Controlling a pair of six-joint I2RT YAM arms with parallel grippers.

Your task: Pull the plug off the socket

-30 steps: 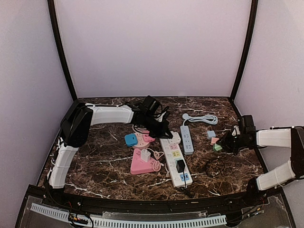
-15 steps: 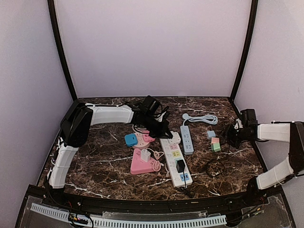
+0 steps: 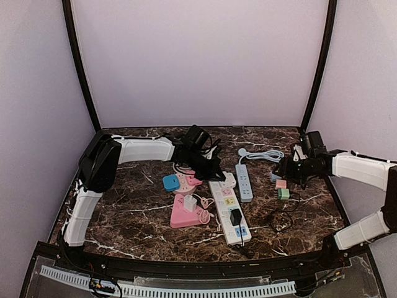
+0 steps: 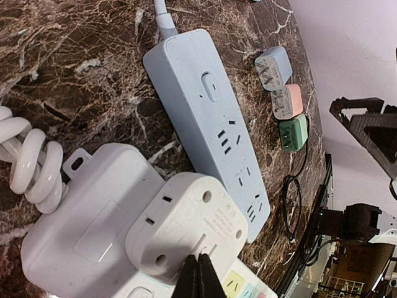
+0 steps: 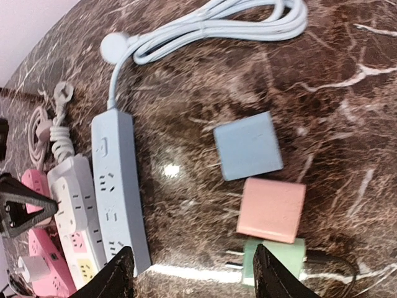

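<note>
At the middle of the marble surface (image 3: 136, 211), seen from above, my left gripper (image 3: 211, 167) is down at the far end of the white power strip (image 3: 228, 208), where the white adapter (image 3: 227, 180) sits. A black plug (image 3: 236, 217) is seated close to that strip's near end, and a white charger (image 3: 190, 202) stands in the pink socket block (image 3: 186, 217) to its left. My right gripper (image 3: 282, 171) hangs over the right side, just beside three small cubes lying loose in a row: a blue cube (image 3: 275, 176), a pink cube (image 3: 281, 184) and a green cube (image 3: 283, 194). The pale blue strip (image 3: 244, 182) lies between my two grippers, and a loop of black cable (image 3: 279, 220) lies nearer my bases

From my left wrist, my fingertips (image 4: 192, 279) are pressed together with nothing between them, their ends touching the near edge of the white adapter. The adapter rests on a larger white block (image 4: 80, 242), with a coiled white cord (image 4: 28, 167) to its left. The pale blue strip runs just beyond, and the three cubes line up past it

From my right wrist, my fingers (image 5: 121, 273) are spread wide and hold nothing. The pink and green cubes lie on the surface just past the tip of the right one, touching each other, with the blue cube just beyond. The green cube's prongs point toward the pale blue strip. A pale blue cord (image 5: 211, 25) curls along the far side
</note>
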